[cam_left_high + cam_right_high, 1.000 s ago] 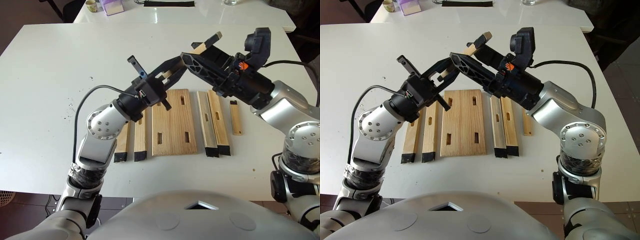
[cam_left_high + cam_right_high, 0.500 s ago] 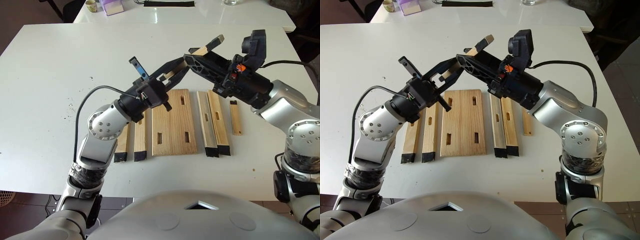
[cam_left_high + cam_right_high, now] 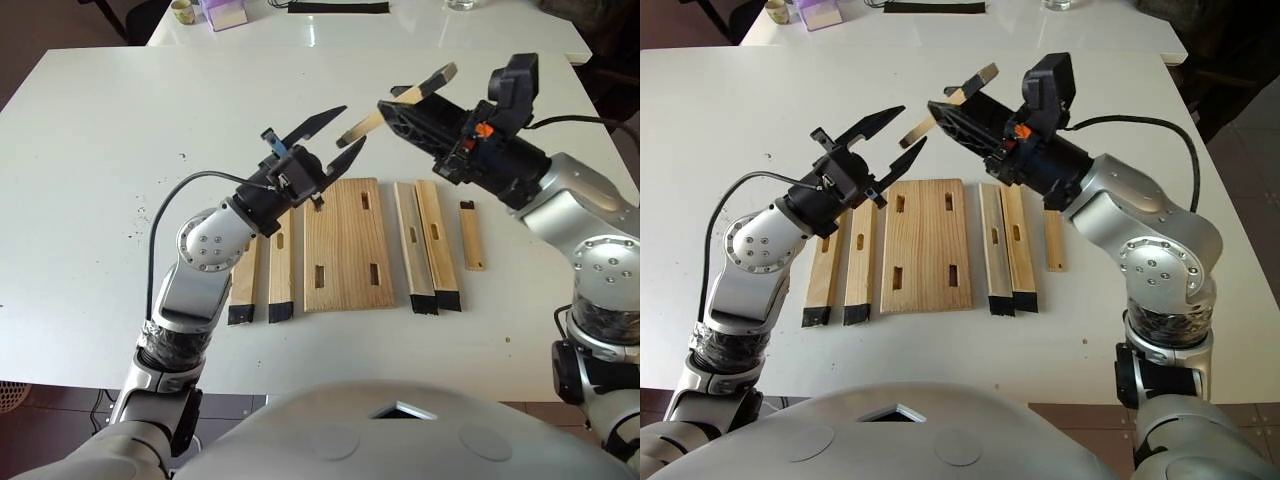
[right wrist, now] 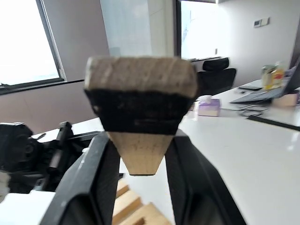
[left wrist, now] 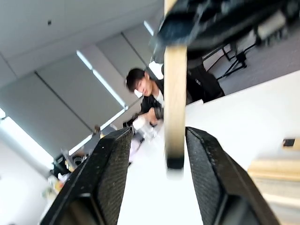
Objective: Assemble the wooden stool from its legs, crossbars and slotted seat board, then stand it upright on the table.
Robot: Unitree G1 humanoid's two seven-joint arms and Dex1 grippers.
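Observation:
My right gripper point(image 3: 397, 106) is shut on a light wooden bar point(image 3: 362, 126) with a black end, and holds it slanted in the air above the far end of the slotted seat board point(image 3: 345, 245). My left gripper point(image 3: 353, 124) stands open, its two fingers on either side of the bar's lower end without touching it. The left wrist view shows the bar point(image 5: 174, 93) hanging between the fingers point(image 5: 108, 178). Two legs point(image 3: 281, 265) lie left of the board and two legs point(image 3: 408, 245) lie right of it. A short crossbar point(image 3: 471, 235) lies farthest right.
All the parts lie flat on the white table point(image 3: 100, 150), with bare surface to the left and at the back. A second table behind carries a purple box point(image 3: 225, 12) and a black strip point(image 3: 338, 7). A black cable point(image 3: 175, 190) loops by my left arm.
My left gripper has opened partway and is still by the bar's lower end. The right gripper has carried the bar slightly to the right.

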